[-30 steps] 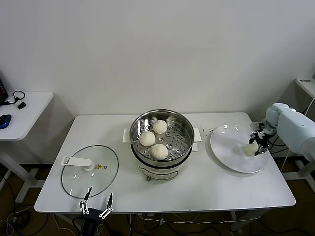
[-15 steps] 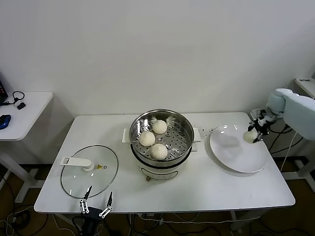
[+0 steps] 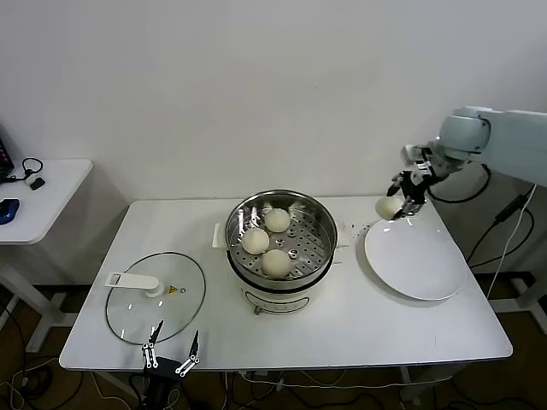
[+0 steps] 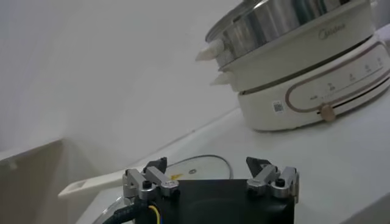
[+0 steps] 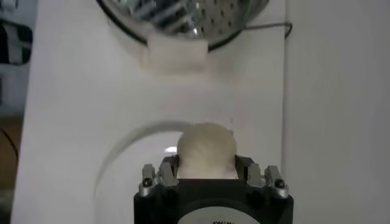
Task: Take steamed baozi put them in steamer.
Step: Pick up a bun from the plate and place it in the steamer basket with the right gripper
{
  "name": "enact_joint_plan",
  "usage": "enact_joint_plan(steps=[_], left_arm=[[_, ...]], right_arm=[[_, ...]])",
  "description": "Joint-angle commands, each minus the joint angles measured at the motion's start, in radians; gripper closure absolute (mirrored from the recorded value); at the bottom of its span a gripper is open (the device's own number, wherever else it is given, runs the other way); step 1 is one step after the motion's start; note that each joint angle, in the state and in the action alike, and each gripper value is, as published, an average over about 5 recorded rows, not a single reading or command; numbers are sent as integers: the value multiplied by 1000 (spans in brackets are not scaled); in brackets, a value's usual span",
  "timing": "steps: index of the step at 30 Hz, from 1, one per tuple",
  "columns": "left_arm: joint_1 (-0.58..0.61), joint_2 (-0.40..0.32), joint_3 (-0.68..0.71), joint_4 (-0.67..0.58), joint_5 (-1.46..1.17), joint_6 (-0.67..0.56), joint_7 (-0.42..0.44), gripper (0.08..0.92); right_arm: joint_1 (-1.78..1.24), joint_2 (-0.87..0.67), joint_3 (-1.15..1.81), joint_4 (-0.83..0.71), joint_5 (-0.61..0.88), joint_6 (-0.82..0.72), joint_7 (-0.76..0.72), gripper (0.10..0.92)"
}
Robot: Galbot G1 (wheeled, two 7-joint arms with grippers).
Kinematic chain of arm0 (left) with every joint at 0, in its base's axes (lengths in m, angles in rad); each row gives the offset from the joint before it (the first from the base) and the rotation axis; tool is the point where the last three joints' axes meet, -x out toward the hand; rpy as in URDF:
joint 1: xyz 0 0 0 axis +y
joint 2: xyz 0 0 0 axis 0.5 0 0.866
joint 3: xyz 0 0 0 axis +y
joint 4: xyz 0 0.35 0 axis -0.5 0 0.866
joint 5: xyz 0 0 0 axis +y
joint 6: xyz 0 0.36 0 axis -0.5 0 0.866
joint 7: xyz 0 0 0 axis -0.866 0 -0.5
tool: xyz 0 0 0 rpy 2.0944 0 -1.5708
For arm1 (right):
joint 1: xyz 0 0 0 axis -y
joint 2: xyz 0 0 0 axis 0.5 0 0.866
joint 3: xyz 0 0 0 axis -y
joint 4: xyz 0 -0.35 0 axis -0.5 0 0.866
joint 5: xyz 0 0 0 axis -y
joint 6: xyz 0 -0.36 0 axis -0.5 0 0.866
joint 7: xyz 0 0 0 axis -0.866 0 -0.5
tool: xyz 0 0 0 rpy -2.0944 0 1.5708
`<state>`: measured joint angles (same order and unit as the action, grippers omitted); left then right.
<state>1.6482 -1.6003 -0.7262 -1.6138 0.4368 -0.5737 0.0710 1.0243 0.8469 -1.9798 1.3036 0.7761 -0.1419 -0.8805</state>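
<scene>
The steel steamer (image 3: 280,235) stands mid-table on its white base and holds three cream-white baozi (image 3: 275,262); its rim also shows in the right wrist view (image 5: 183,21). My right gripper (image 3: 403,203) is shut on the fourth baozi (image 3: 389,207) and holds it in the air over the far left edge of the white plate (image 3: 419,265), to the right of the steamer. In the right wrist view the bun (image 5: 206,149) sits between the jaws. My left gripper (image 3: 169,353) is open and empty at the table's front edge, near the glass lid.
The flat glass lid (image 3: 155,297) with a white handle lies at the front left of the table and shows in the left wrist view (image 4: 183,167). A small side table (image 3: 43,192) stands at the far left. A wall is close behind the table.
My right gripper lifted the baozi off the plate and carried it up and left, toward the steamer. The left arm has not moved.
</scene>
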Motion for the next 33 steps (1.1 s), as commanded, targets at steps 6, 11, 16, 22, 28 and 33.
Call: enact_joint_plan(steps=[6, 11, 16, 22, 28, 33], left_arm=[[4, -1, -2, -12, -3, 2, 2, 177], [4, -2, -4, -14, -3, 4, 3, 177], [5, -2, -7, -16, -3, 5, 5, 177], [5, -1, -12, -14, -4, 4, 5, 177], [4, 3, -20, -7, -8, 0, 4, 177], [1, 7, -24, 0, -17, -2, 3, 177]], right_arm=[[149, 194, 4, 252, 358, -211, 83, 406], [52, 285, 69, 160, 395, -230, 79, 405], [-42, 372, 89, 54, 370, -228, 49, 403], [-115, 440, 74, -68, 299, -209, 10, 405], [-166, 469, 78, -127, 258, -197, 2, 405], [-184, 474, 72, -138, 232, -192, -6, 403]])
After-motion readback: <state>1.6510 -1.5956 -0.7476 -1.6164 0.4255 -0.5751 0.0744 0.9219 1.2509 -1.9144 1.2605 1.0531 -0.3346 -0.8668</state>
